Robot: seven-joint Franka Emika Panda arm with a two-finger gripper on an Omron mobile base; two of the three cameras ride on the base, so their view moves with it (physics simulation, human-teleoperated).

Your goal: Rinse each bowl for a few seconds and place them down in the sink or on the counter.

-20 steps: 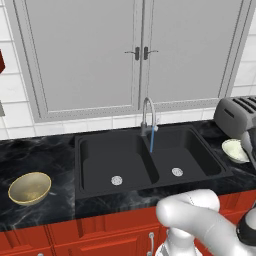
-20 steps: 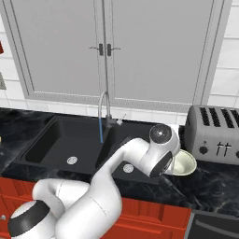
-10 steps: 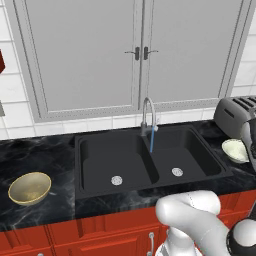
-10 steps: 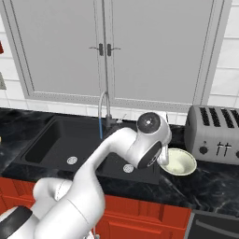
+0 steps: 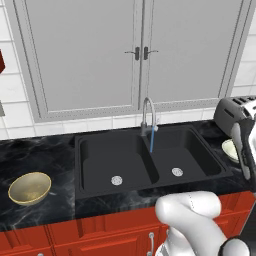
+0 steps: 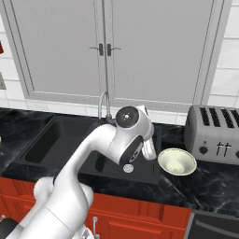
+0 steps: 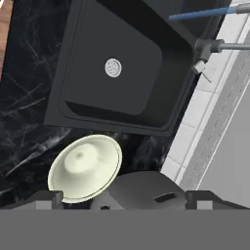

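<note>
The pale cream bowl (image 6: 176,161) sits upright on the black counter (image 6: 212,184) between the sink (image 6: 51,140) and the toaster. My gripper (image 6: 148,150) hangs open and empty above the sink's right edge, just left of that bowl and apart from it. From the left base the gripper (image 5: 245,150) covers part of the cream bowl (image 5: 230,150). In the hand view the cream bowl (image 7: 85,167) lies below, left of centre between the wide-apart fingertips (image 7: 46,197). The tan-gold bowl (image 5: 30,188) rests on the counter far left of the sink (image 5: 100,160).
A curved steel faucet (image 5: 147,114) sends a thin blue stream (image 5: 151,142) down near the divider of the two basins. A grey toaster (image 6: 212,135) stands right of the cream bowl. Grey cabinet doors (image 5: 140,55) rise behind the sink; red fronts (image 5: 60,235) run below.
My hand has swung up and to the left, away from the cream bowl and toward the sink. Its jaws stayed open. Both bowls kept their places.
</note>
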